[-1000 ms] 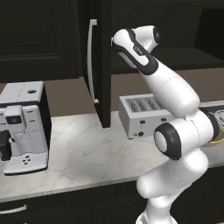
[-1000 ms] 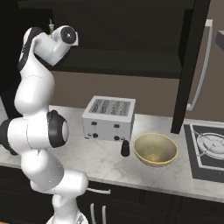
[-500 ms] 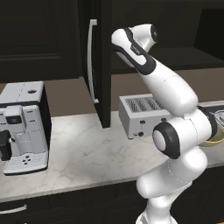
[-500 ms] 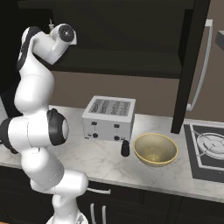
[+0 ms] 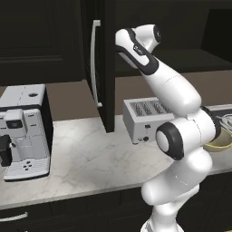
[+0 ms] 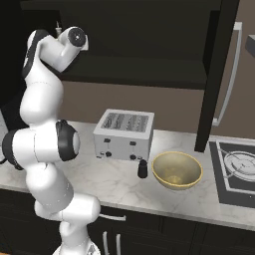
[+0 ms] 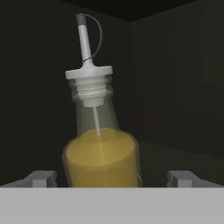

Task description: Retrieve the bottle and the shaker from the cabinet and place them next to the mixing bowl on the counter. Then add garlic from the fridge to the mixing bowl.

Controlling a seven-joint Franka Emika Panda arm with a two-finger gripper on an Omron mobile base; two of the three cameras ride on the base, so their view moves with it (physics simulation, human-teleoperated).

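Observation:
The amber-yellow bottle (image 7: pixel 101 153) with its pale pourer cap stands inside the dark cabinet (image 5: pixel 104 68), close in front of the hand. My gripper (image 7: pixel 111 178) is open, one fingertip on each side of the bottle's base and neither touching it. In the base views the hand (image 6: pixel 72 39) reaches up onto the cabinet shelf. The black shaker (image 6: pixel 143 169) stands on the marble counter (image 6: pixel 119 184), just left of the tan-rimmed mixing bowl (image 6: pixel 177 170). The fridge and the garlic are out of view.
A silver toaster (image 6: pixel 124 135) sits behind the shaker. A coffee machine (image 5: pixel 25 131) stands at the counter's left end. The open cabinet doors with long bar handles (image 5: pixel 94 63) hang on either side of the arm. A stove burner (image 6: pixel 239 167) lies right of the bowl.
The hand has edged slightly further into the cabinet. The jaws have stayed open.

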